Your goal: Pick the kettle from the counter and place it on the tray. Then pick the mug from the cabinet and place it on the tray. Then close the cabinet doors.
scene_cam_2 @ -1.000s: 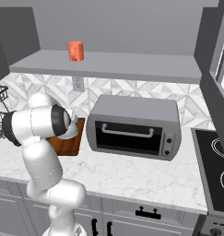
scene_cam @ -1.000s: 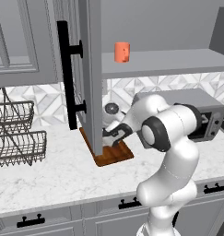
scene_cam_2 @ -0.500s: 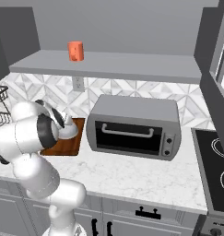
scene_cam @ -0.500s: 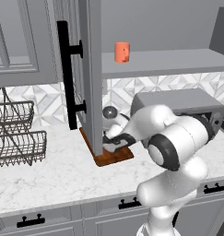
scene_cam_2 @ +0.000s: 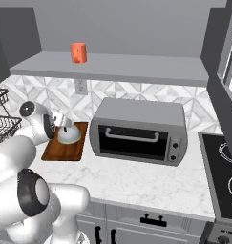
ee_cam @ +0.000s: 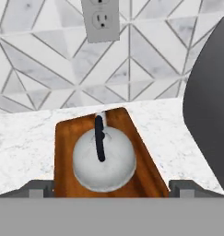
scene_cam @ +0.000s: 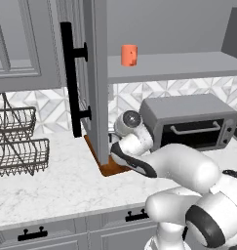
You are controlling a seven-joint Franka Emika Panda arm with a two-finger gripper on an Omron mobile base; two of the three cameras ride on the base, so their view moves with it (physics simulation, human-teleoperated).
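The white-grey kettle [ee_cam: 103, 160] with its black arched handle stands on the reddish-brown tray [ee_cam: 65, 152] on the marble counter [ee_cam: 21, 138]. My gripper [ee_cam: 112, 186] hovers just in front of it and above, open, one fingertip at each bottom corner and nothing between them. From the right base, the kettle [scene_cam_2: 69, 135] sits at the tray's [scene_cam_2: 65, 148] back half, with the gripper [scene_cam_2: 60, 121] close to its upper left. The orange mug [scene_cam: 129, 54] stands on the open cabinet's shelf [scene_cam: 178, 66]; mug [scene_cam_2: 78, 52]. An open cabinet door [scene_cam: 93, 73] hides part of the tray [scene_cam: 112, 168].
A large grey toaster oven [scene_cam_2: 136, 131] stands right beside the tray. A wire dish rack [scene_cam: 17, 141] sits at the left, a black stove [scene_cam_2: 222, 167] at the right. A wall outlet [ee_cam: 100, 18] is behind the tray. The right cabinet door [scene_cam_2: 227, 47] also hangs open.
The arm has swung low and forward, its elbow now in front of the counter. The gripper has let go and backed off the kettle, which rests on the tray.
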